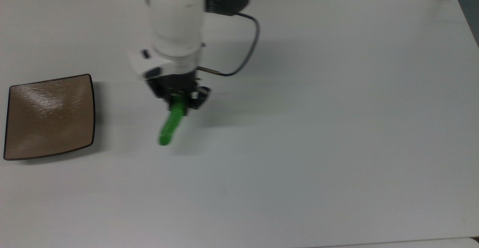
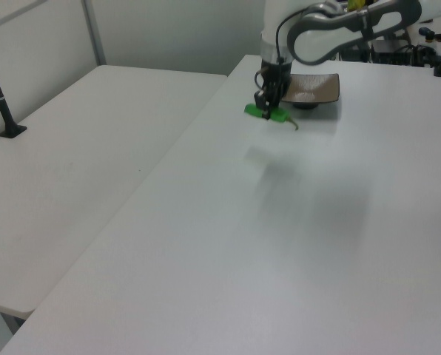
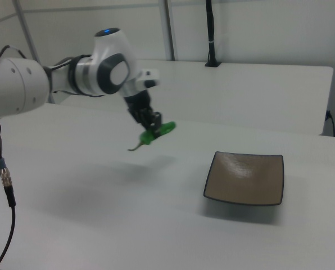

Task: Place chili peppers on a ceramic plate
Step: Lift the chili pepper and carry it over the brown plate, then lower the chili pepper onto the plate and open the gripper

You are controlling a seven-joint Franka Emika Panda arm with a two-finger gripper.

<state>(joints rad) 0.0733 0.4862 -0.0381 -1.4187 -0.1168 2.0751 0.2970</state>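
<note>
above the white table (image 1: pixel 336 147), w/ a gap of bare surface under it, the gripper (image 1: pixel 179 104) hangs clamped on the chili pepper (image 1: pixel 170 125). fingers closed on the pepper near its stem end; green body sticks out toward the top view's bottom, tip free. in the right view the gripper (image 3: pixel 152 125) holds the pepper (image 3: pixel 157 133) off the table, its shadow on the surface below, thin curved stem (image 3: pixel 136 147) drooping to the right view's left. in the left view the pepper (image 2: pixel 267 113) lies roughly level in the gripper (image 2: pixel 268 109), stem trailing to the left view's right.

ceramic plate (image 1: pixel 48 117) sits flat on the table at the top view's left edge, square, glossy brown, thin dark rim, nothing on it. pepper is apart from the plate, to the plate's right in the top view, w/ bare table between. right view: plate (image 3: pixel 245 178) low right, pepper up and to its left. left view: plate (image 2: pixel 313 89) just behind the gripper.

arm's white wrist (image 1: pixel 176 20) is above the gripper, black cable (image 1: pixel 247 53) looping off it to the top view's right. second white table (image 2: pixel 80 170) beside, at the left view's left.
</note>
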